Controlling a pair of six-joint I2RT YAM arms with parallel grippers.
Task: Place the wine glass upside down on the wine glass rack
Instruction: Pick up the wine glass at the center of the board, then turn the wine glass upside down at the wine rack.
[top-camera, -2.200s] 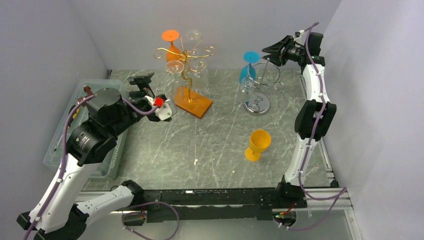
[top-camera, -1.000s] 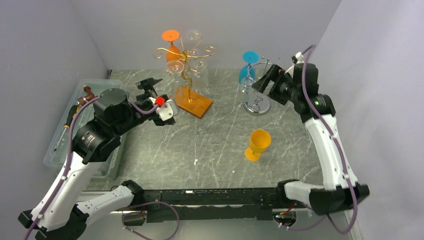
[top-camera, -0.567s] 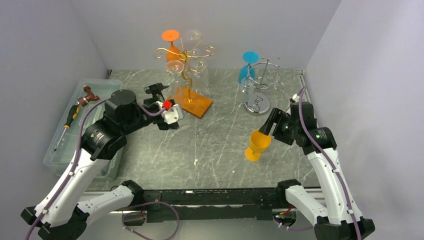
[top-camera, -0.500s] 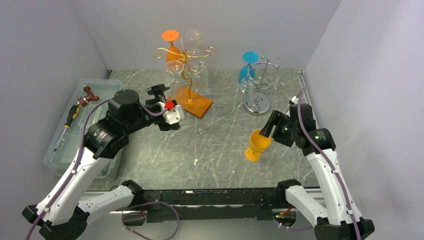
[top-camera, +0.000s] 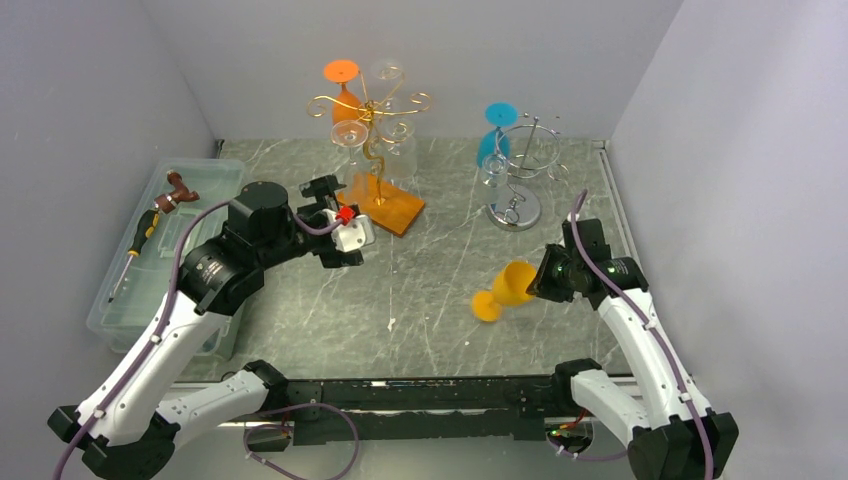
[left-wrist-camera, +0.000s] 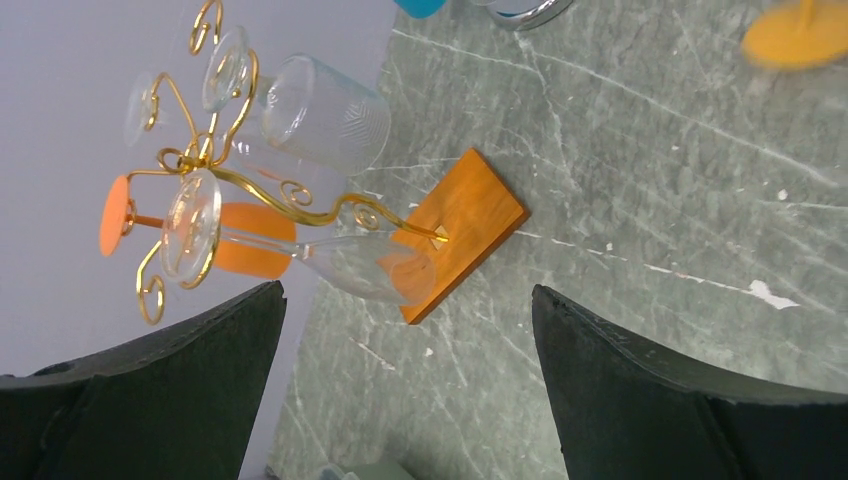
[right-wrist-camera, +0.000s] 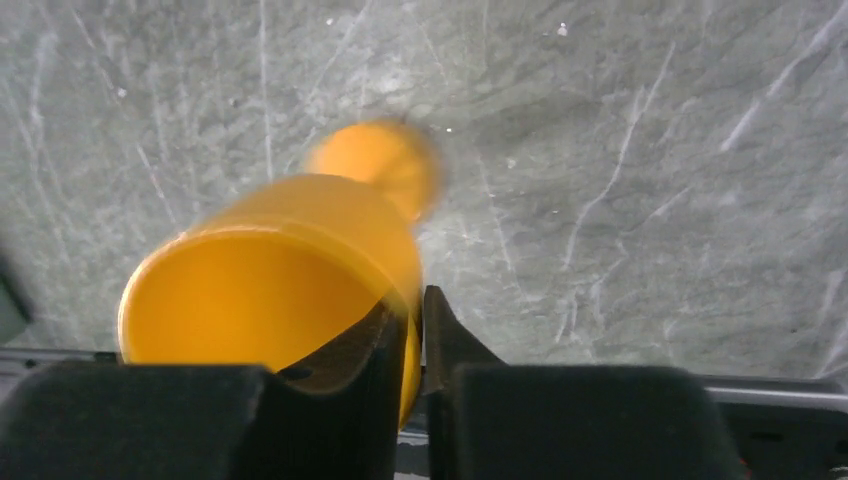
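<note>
No legible text, label, brand mark, number or sign appears in any of the three views. The yellow wine glass (top-camera: 514, 283), the gold wire rack (top-camera: 372, 140) on its orange base, the chrome rack (top-camera: 522, 165), the clear bin (top-camera: 118, 318) and the marbled counter (top-camera: 430, 260) show plain surfaces; any finer marking is too small to read.

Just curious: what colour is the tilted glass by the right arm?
Yellow-orange wine glass, clearest in the right wrist view.
</note>
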